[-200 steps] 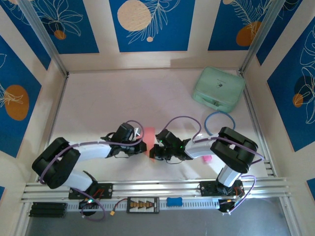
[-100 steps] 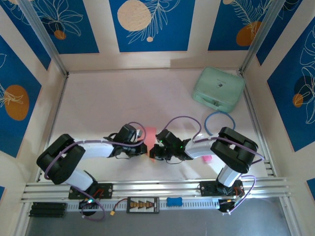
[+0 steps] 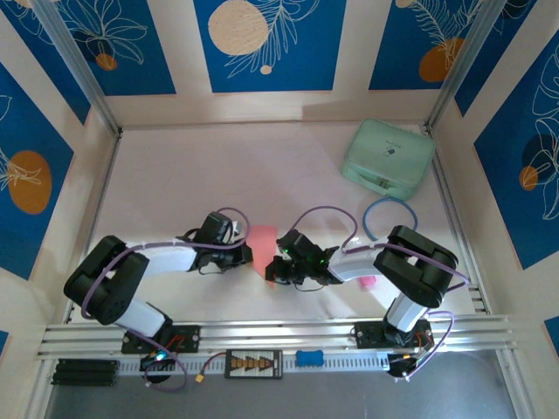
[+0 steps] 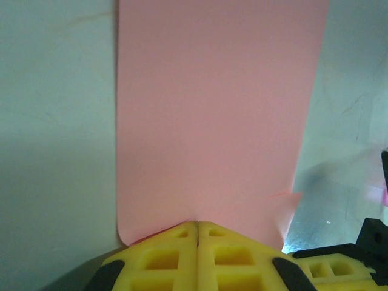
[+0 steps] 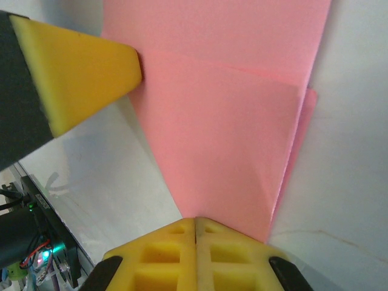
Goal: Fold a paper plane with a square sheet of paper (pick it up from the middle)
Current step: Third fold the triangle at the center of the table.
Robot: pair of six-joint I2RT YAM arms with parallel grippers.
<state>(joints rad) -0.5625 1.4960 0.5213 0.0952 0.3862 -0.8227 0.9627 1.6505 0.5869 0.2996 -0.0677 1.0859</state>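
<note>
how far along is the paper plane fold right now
Done: the sheet of paper is already partly folded; the right wrist view shows overlapping layers and a crease.
In hand: only the right gripper is shut on it; the left gripper is shut but empty, pressing against the paper.
Left: it looks like a folded strip, not a pointed dart, so nose and wing folds likely remain.

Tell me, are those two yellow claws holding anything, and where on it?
Only the right gripper is shut on the thin salmon-pink folded sheet of paper: it pinches the narrowing end, while the left gripper is shut but empty, its tips against the paper.
</note>
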